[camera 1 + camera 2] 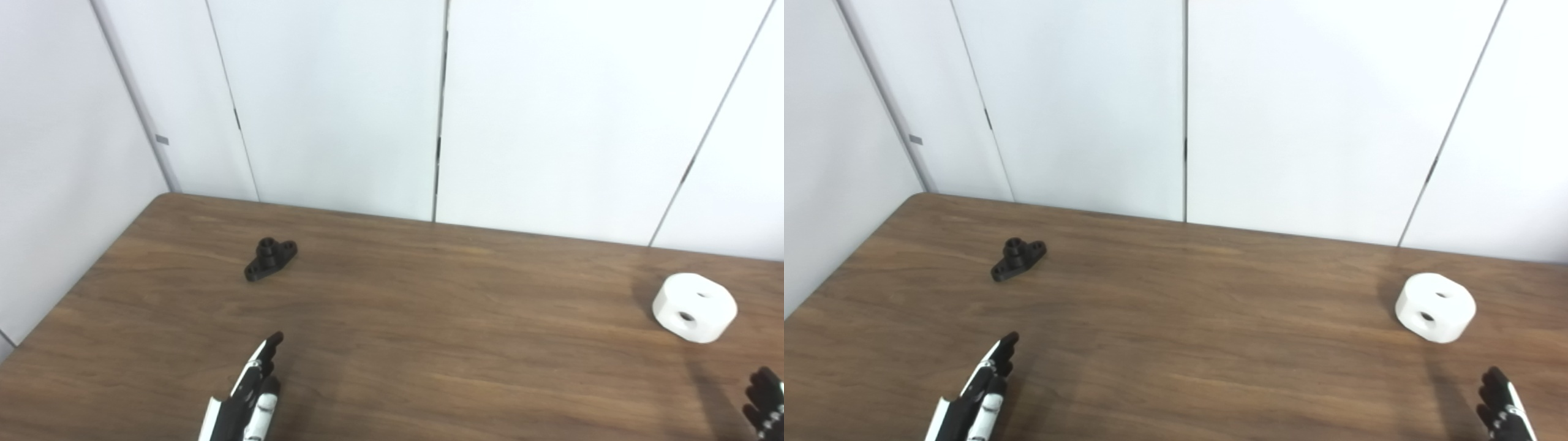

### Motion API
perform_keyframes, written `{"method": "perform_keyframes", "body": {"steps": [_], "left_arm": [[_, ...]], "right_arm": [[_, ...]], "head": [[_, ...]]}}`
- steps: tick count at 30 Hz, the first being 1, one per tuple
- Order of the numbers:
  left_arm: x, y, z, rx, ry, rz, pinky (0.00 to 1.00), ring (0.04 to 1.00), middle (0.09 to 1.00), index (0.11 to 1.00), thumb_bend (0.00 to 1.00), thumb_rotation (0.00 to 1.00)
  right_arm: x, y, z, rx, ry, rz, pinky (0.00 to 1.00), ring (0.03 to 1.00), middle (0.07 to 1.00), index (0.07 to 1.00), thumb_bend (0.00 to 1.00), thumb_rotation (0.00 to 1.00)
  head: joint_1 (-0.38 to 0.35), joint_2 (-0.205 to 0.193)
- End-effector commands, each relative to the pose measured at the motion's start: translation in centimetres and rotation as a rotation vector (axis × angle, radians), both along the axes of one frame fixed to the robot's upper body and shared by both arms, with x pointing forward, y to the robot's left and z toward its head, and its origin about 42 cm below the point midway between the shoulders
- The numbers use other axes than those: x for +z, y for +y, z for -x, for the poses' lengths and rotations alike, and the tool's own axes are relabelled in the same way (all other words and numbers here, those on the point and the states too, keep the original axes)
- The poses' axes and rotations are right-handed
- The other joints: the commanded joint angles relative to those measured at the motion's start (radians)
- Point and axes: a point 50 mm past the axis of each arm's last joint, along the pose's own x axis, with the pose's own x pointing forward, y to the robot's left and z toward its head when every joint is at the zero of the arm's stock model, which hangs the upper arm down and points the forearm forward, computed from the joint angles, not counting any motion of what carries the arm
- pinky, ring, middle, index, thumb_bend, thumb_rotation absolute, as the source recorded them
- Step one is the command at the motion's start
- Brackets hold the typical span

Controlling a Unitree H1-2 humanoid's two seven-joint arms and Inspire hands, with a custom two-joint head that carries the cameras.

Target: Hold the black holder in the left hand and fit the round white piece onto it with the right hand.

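Holder [270,259] and white piece [694,307] untouched on table [429,343]; left hand [248,395] empty, fingers extended; right hand [1502,409] grip unclear; small holder may skid when pinched.

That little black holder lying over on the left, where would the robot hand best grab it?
Probably from above, fingers pinching the narrow sides of the black holder at its middle. It lies flat on the table, its raised round boss pointing up and flanges stretching diagonally, so the waist is slimmest. The left robot hand is nearest, open, empty.
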Motion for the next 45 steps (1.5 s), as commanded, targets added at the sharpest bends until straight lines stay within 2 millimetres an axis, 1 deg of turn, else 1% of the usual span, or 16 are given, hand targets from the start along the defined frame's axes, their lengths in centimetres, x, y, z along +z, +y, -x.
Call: {"method": "perform_keyframes", "body": {"steps": [1,2,3,6,10,13,15,19,23,27,28,30,34,41,43,45], "left_arm": [[-0.6,-1.6,0.1,0.029,-0.012,0.032,1.00,0.992,0.971,0.919,0.43,0.74],[-0.5,-1.6,0.2,0.038,-0.023,0.029,1.00,0.982,0.958,0.906,0.44,0.66],[-0.4,-1.5,0.2,0.047,-0.034,0.023,1.00,0.981,0.956,0.905,0.44,0.65],[0.2,-1.0,0.3,0.082,-0.060,-0.020,0.95,0.955,0.942,0.892,0.44,0.52],[1.9,0.5,-0.1,0.126,-0.077,-0.144,0.87,0.927,0.935,0.884,0.49,0.42],[3.6,2.0,-1.2,0.173,-0.106,-0.206,0.87,0.923,0.929,0.876,0.53,0.24],[4.5,2.7,-1.9,0.204,-0.107,-0.235,0.87,0.923,0.927,0.873,0.57,0.19],[6.2,3.6,-3.5,0.273,-0.097,-0.284,0.88,0.922,0.918,0.877,0.64,0.14],[7.3,4.2,-5.0,0.350,-0.075,-0.340,0.90,0.930,0.923,0.872,0.68,0.16],[7.9,4.9,-6.7,0.404,-0.064,-0.392,0.96,0.944,0.917,0.851,0.71,0.20],[8.0,5.1,-7.2,0.413,-0.050,-0.427,0.98,0.952,0.918,0.852,0.71,0.18],[8.2,5.6,-8.4,0.440,-0.006,-0.496,0.95,0.942,0.911,0.849,0.72,0.25],[8.2,6.3,-10.7,0.447,0.039,-0.585,0.93,0.947,0.916,0.842,0.74,0.27],[8.3,7.1,-14.6,0.435,0.156,-0.682,0.85,0.948,0.921,0.828,0.84,0.37],[8.1,7.3,-15.8,0.430,0.194,-0.715,0.87,0.956,0.924,0.821,0.86,0.40],[7.8,7.6,-16.9,0.428,0.220,-0.760,0.92,0.957,0.920,0.812,0.87,0.41]], "right_arm": [[-3.4,-0.1,1.7,-0.033,0.111,-0.036,1.00,1.000,1.000,1.000,0.52,1.00],[-3.4,-0.1,1.8,-0.034,0.112,-0.037,1.00,1.000,1.000,1.000,0.54,1.00],[-3.4,-0.1,1.9,-0.035,0.113,-0.035,1.00,1.000,1.000,1.000,0.54,1.00],[-3.4,-0.2,2.2,-0.042,0.118,-0.028,1.00,1.000,0.997,0.999,0.55,1.00],[-3.3,-0.2,2.4,-0.048,0.121,-0.016,1.00,0.988,0.975,0.975,0.60,1.00],[-3.3,-0.2,2.5,-0.046,0.130,-0.016,1.00,0.997,0.980,0.977,0.64,1.00],[-3.3,-0.1,2.6,-0.046,0.130,-0.020,1.00,0.995,0.983,0.981,0.65,1.00],[-3.2,0.0,2.7,-0.043,0.134,-0.015,1.00,0.998,0.984,0.980,0.64,1.00],[-3.2,0.1,2.8,-0.041,0.132,-0.020,1.00,1.000,0.988,0.982,0.63,1.00],[-3.2,0.2,2.9,-0.043,0.130,-0.023,1.00,0.997,0.986,0.982,0.62,1.00],[-3.1,0.2,2.9,-0.045,0.131,-0.018,1.00,0.999,0.986,0.982,0.61,1.00],[-3.0,0.3,2.9,-0.047,0.136,-0.009,1.00,0.998,0.981,0.979,0.61,1.00],[-2.9,0.4,3.0,-0.049,0.132,-0.009,1.00,0.990,0.975,0.978,0.59,1.00],[-2.9,0.4,3.2,-0.051,0.143,-0.002,1.00,1.000,0.977,0.976,0.57,1.00],[-2.9,0.4,3.3,-0.048,0.146,-0.004,1.00,1.000,0.982,0.980,0.58,1.00],[-2.9,0.5,3.4,-0.047,0.143,-0.001,1.00,1.000,0.983,0.983,0.57,1.00]], "head": [[-0.009,0.000],[-0.013,0.000],[-0.019,0.000],[-0.028,0.001],[-0.030,0.002],[-0.034,0.001],[-0.037,0.002],[-0.040,0.002],[-0.045,0.006],[-0.045,0.007],[-0.046,0.008],[-0.047,0.009],[-0.049,0.010],[-0.047,0.014],[-0.049,0.015],[-0.050,0.015]]}}
